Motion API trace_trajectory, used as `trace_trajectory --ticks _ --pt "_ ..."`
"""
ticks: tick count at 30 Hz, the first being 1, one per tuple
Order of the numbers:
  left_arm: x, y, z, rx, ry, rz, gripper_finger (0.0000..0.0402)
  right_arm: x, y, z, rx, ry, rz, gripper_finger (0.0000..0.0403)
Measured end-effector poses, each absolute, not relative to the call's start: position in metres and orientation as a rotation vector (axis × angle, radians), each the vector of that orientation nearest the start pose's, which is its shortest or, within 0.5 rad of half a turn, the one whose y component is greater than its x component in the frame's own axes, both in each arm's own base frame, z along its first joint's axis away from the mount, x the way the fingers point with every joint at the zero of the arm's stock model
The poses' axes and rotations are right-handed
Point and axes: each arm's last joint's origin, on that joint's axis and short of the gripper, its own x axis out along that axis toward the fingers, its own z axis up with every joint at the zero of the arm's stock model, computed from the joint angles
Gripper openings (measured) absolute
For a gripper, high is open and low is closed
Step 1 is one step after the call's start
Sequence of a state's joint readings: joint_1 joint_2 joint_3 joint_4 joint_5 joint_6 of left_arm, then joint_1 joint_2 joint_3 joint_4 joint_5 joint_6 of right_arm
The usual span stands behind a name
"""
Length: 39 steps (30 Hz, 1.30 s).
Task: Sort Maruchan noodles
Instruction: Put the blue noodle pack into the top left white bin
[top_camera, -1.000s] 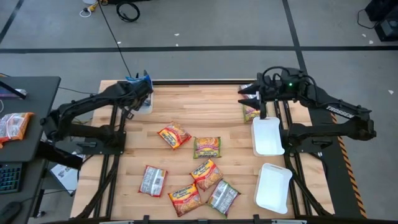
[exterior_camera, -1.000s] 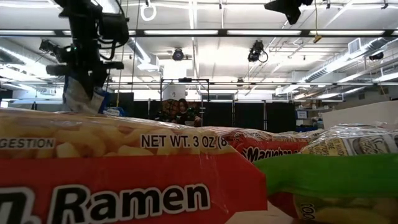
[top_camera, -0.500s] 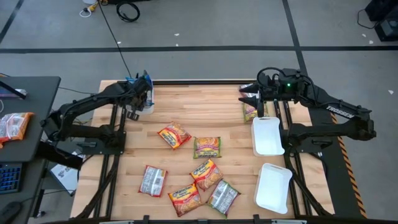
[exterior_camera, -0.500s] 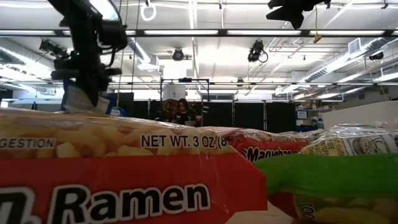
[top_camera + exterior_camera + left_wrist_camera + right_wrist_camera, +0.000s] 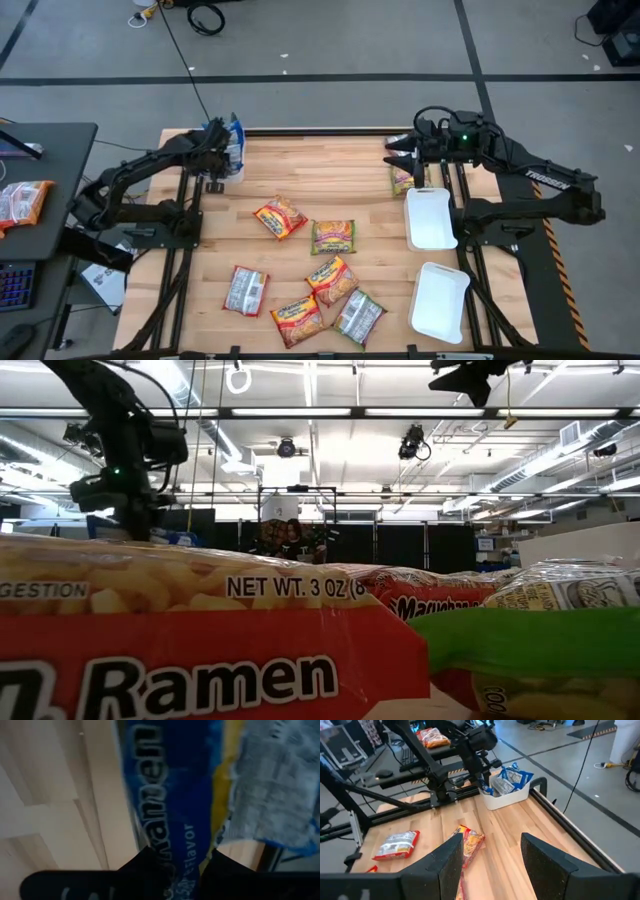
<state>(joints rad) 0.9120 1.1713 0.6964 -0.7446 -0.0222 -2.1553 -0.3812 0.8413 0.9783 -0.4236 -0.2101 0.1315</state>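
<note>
**A:** How many are you counting on the table?

**B:** I'm seeing six flat square plastic ramen packets lying loose on the wooden tabletop [image 5: 300, 170]: a red-yellow one [image 5: 280, 217], a green one [image 5: 333, 236], an orange one [image 5: 331, 278], a silver-pink one [image 5: 245, 290], another red one [image 5: 296, 320] and a green-silver one [image 5: 359, 316]. Two more are lying under my right arm, just beside the upper of two empty white rectangular trays [image 5: 431, 217]; the lower tray [image 5: 440, 301] is sitting near the front edge. A third white tray [image 5: 507, 795] is standing in the far left corner, holding blue-white packets.

**A:** What are the grippers doing?

**B:** My left gripper [image 5: 222, 160] is hanging over that corner tray, fingers pinched nearly together on a blue-white packet [image 5: 165, 795] with white lettering, which is hanging upright. My right gripper [image 5: 490, 857] is hovering at the far right with its fingers standing well apart, gripping nothing.
</note>
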Motion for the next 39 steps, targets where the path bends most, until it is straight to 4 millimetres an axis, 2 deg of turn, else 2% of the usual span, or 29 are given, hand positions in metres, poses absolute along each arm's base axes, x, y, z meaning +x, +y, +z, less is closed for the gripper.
trace_trajectory --ticks 6,11,20,26,35,39 --pt "0.105 0.158 0.186 -2.218 -0.283 1.908 0.0064 0.17 -0.039 0.365 0.068 0.289 -0.194 0.0203" --pt "0.099 0.169 0.188 -2.159 -0.348 1.867 0.0081 0.182 -0.027 0.358 -0.002 0.334 -0.247 0.0203" --pt "0.09 0.186 0.193 -2.07 -0.436 1.777 0.0195 0.211 -0.024 0.347 0.048 0.358 -0.256 0.0203" --pt "0.088 0.189 0.196 -2.072 -0.505 1.781 0.0255 0.216 -0.029 0.347 0.046 0.334 -0.256 0.0203" --pt "0.091 0.201 0.228 -1.895 -0.637 1.814 0.0263 0.215 -0.032 0.345 0.069 0.35 -0.245 0.0203" --pt "0.093 0.198 0.229 -1.904 -0.604 1.828 0.0263 0.215 -0.032 0.344 0.05 0.368 -0.241 0.0203"
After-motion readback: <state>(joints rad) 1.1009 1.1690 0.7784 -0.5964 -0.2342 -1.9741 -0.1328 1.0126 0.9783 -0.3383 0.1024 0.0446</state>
